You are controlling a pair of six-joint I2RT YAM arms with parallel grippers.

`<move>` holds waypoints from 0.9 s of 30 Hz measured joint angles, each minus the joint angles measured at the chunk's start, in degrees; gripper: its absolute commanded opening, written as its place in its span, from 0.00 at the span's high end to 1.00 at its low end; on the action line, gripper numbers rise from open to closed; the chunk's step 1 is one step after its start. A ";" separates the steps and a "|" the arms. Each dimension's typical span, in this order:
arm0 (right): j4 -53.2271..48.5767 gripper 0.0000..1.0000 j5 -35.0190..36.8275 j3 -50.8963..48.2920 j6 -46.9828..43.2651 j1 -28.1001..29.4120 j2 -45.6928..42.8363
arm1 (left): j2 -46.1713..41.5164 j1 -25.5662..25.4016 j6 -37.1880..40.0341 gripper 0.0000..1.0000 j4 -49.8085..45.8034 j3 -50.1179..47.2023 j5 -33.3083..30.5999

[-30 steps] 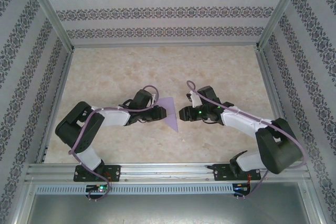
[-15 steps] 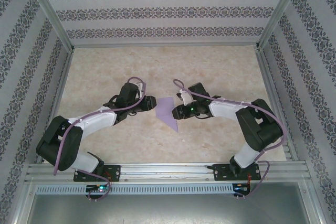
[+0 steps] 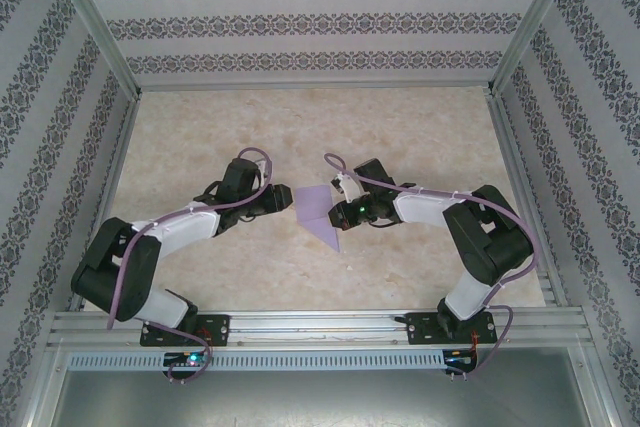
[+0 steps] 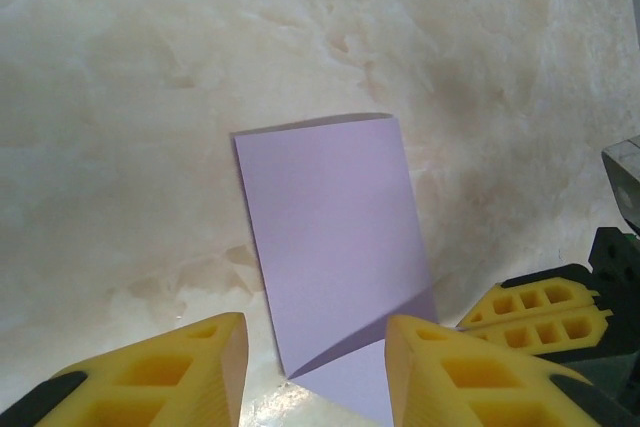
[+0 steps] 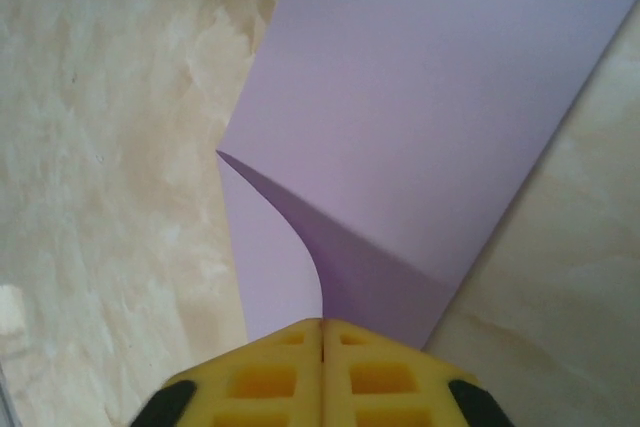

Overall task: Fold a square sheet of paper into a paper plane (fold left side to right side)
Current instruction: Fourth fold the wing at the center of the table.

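Note:
The square sheet of paper (image 3: 315,206) is lilac and lies folded over at the middle of the table, its upper layer lifting away from the lower one. In the left wrist view the paper (image 4: 330,217) lies flat ahead, its near end running between my left gripper (image 4: 315,372), which is open and not touching it. From above, the left gripper (image 3: 286,197) sits just left of the sheet. My right gripper (image 3: 337,213) is at the sheet's right edge. Its yellow fingers (image 5: 322,347) are shut, and the raised layer of paper (image 5: 440,77) curves into their seam.
The marble-patterned table (image 3: 400,127) is bounded by patterned walls and aluminium posts, with a metal rail (image 3: 320,325) along the near edge where both arm bases are bolted. The right gripper's yellow fingers (image 4: 540,312) show at the lower right of the left wrist view.
The left gripper has drawn back to the left off the paper and opened wider. The right gripper has moved left onto the paper's edge and shut on it.

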 measured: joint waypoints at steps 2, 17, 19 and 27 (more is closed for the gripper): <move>0.15 1.00 0.00 -0.07 0.00 -0.02 -0.17 | 0.39 0.42 -0.22 0.58 0.11 -0.13 1.01; 7.67 1.00 -2.32 -6.16 4.63 -1.57 -6.99 | 11.78 1.11 -2.91 0.60 5.86 1.46 11.61; 8.15 1.00 -2.51 -6.25 4.85 -1.57 -7.02 | 13.20 1.11 -3.15 0.61 6.86 2.23 12.61; 9.11 1.00 -2.58 -6.69 5.70 -1.70 -7.02 | 17.51 1.16 -4.09 0.90 10.12 4.72 14.78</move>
